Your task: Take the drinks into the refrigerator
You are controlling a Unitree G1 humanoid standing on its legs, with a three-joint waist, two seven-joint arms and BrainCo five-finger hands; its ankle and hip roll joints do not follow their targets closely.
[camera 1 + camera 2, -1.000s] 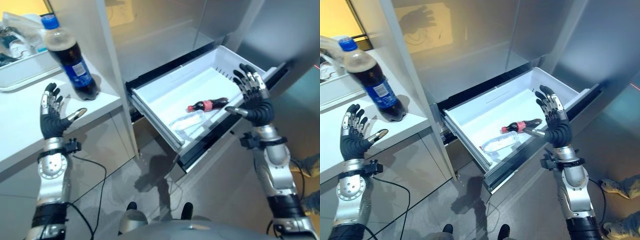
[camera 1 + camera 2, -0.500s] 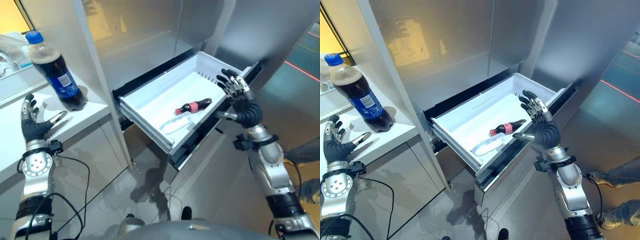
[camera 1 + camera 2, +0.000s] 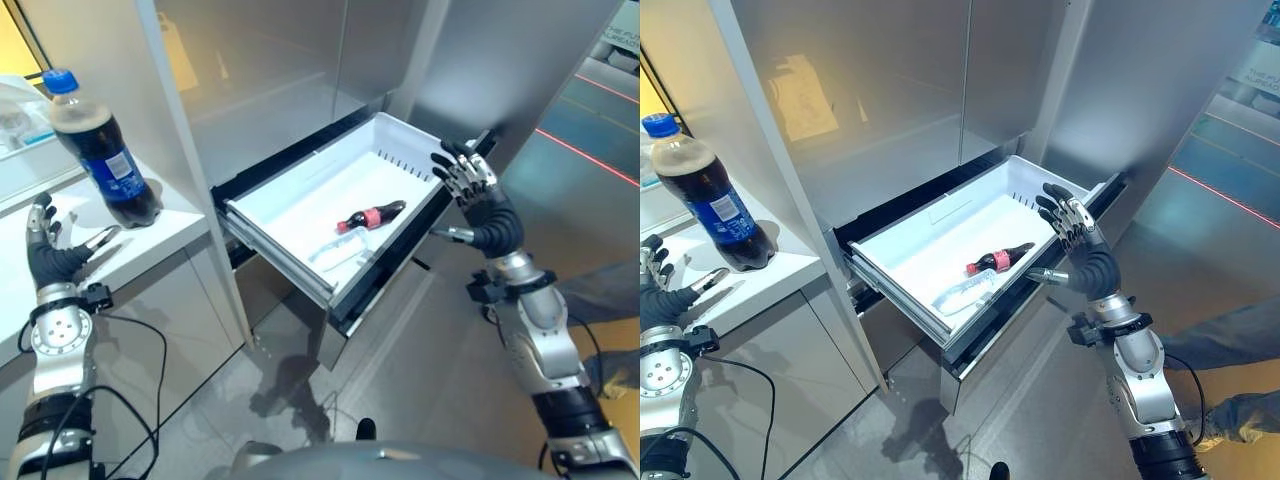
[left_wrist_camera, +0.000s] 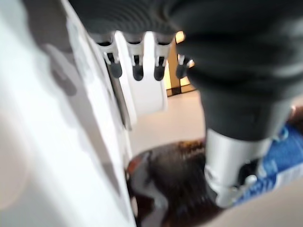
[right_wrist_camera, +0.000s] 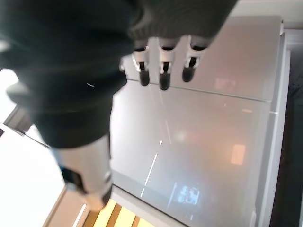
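A large dark cola bottle (image 3: 100,150) with a blue cap and blue label stands upright on the white counter (image 3: 150,240) at the left. My left hand (image 3: 50,262) is open just left of it, fingers up, not touching it. The refrigerator's white drawer (image 3: 290,195) is pulled out. Inside lie a small cola bottle (image 3: 366,215) with a red label and a clear water bottle (image 3: 335,250). My right hand (image 3: 482,200) is open at the drawer's right front corner, palm toward the drawer. In the left wrist view the dark bottle (image 4: 175,175) sits past my thumb.
Steel refrigerator doors (image 3: 890,90) rise behind the drawer. A tray with clutter (image 3: 18,110) rests on the counter behind the big bottle. A person's leg and shoe (image 3: 1230,410) are on the grey floor at the right.
The camera has shifted, so the whole scene slid left and down. My right hand has moved slightly toward the drawer's front corner. The bottles lie where they were.
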